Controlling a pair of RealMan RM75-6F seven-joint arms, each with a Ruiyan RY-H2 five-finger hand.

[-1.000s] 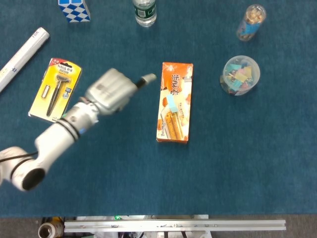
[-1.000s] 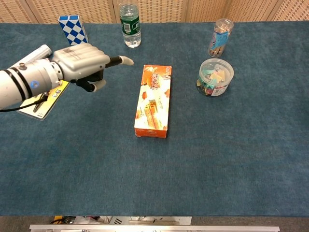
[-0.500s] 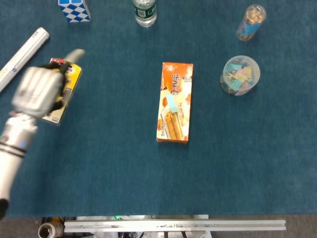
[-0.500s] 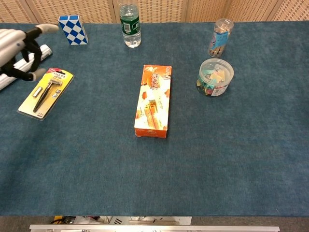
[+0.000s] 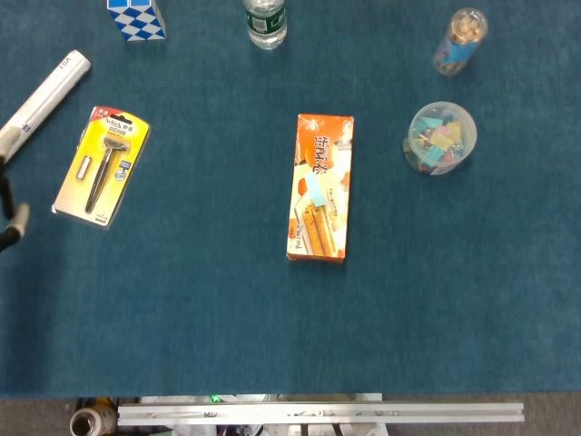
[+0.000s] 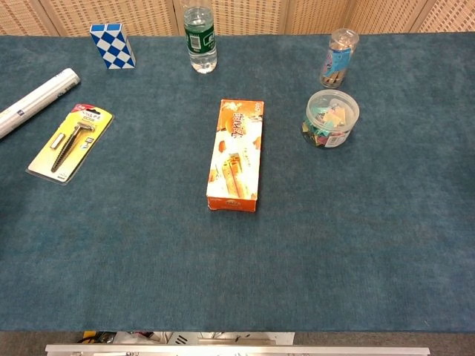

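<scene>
— So, how far along is the work?

— Nearly done, by my reading. Only a sliver of the left hand [image 5: 9,222] shows at the left edge of the head view, a pale fingertip and some dark linkage. I cannot tell whether it is spread or curled, but it holds nothing that I can see.

— And the right hand?

— Neither camera shows it.

— What lies nearest?

— The razor pack [image 5: 101,166], flat on the bench [image 5: 200,300], near that fingertip but apart from it. The white tube [image 5: 41,104] lies just beyond it.

— The rest?

— The orange biscuit box [image 5: 320,186] lies flat mid-bench, well apart, with nothing touching it. Any grasping is over.
</scene>
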